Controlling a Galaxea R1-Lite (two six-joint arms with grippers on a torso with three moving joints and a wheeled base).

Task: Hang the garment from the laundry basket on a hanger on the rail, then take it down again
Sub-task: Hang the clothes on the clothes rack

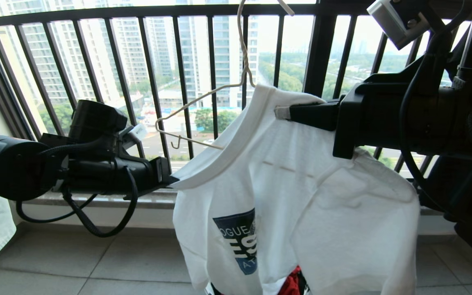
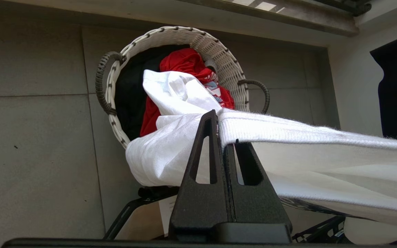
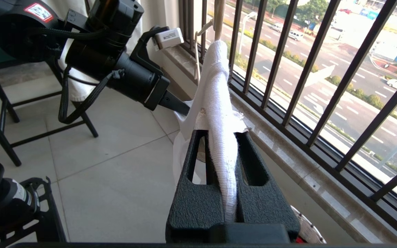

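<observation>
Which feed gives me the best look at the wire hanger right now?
The head view: the hanger shows from its long hook down to one bare arm with a notch hook, the other arm inside the T-shirt collar. The right wrist view catches only a sliver of wire beside the collar. The left wrist view shows none of it.

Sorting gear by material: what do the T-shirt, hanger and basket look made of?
T-shirt: soft white knit, probably cotton; ribbed collar, limp folds. Hanger: thin bent wire, cream coating, likely metal. Basket: white woven strands, wicker or plastic rattan; dark twisted handle.
</observation>
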